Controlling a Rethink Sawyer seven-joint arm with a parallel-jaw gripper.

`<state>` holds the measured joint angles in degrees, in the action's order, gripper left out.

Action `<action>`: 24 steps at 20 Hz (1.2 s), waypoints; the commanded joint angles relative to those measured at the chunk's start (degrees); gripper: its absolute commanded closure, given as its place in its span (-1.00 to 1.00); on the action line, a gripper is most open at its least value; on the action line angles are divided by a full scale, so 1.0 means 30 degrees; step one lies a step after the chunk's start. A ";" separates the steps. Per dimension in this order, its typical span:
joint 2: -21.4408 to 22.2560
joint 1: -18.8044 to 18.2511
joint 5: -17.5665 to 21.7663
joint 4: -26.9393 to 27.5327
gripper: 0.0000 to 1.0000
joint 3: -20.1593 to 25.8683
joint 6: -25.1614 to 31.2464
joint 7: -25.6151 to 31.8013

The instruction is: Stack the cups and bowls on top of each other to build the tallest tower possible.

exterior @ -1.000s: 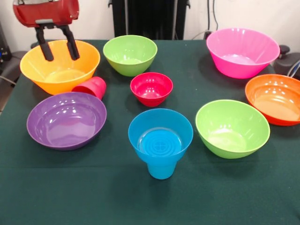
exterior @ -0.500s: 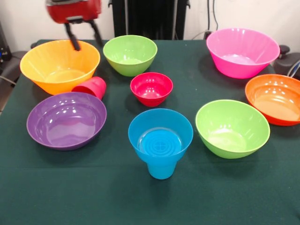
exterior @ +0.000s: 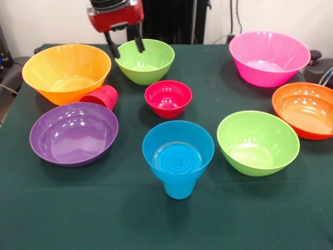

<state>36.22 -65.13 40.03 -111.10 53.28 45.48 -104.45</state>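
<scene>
The arm is cut off by the top edge, so only the red head and the gripper show at upper centre-left, its two black fingers spread apart and empty above the rim of the far lime green bowl. The red cup lies on its side at left, partly hidden behind the purple bowl and tucked against the yellow-orange bowl; whether it touches both is hard to judge from here. The sky-blue cup stands low in the centre with the small blue bowl seated in its mouth, which hides the cup's rim. The orange bowl is clipped by the right edge.

Counted: two cups and eight bowls, namely two lime green, the second at lower right, one small red, one pink, plus the blue, purple, yellow-orange and orange ones, all on the dark green tablecloth.
</scene>
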 commanded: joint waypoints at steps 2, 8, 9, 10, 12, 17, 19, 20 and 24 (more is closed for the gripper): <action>-0.1183 0.1227 0.1640 -0.1189 -1.00 0.1561 0.0697 0.7105; -0.1637 0.1513 0.2237 -0.1768 -1.00 0.1777 0.1020 0.8092; -0.1732 0.1438 0.2344 -0.1867 -1.00 0.1754 0.0986 0.8231; -0.2056 0.1478 0.2622 -0.1836 -1.00 0.1624 0.0903 0.8456; -0.2518 0.1516 0.2974 -0.1721 -1.00 0.1424 0.0840 0.8835; -0.3968 0.1672 0.3716 -0.0959 -1.00 0.0728 0.0979 1.0131; -0.4813 0.1760 0.4134 -0.0345 -1.00 0.0353 0.1052 1.0836; -0.5220 0.1805 0.4350 -0.0009 -1.00 0.0174 0.1091 1.1210; -0.6812 0.1960 0.4917 0.1424 -1.00 -0.0411 0.1349 1.2689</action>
<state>24.44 -62.71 48.11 -112.08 56.68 45.47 -90.33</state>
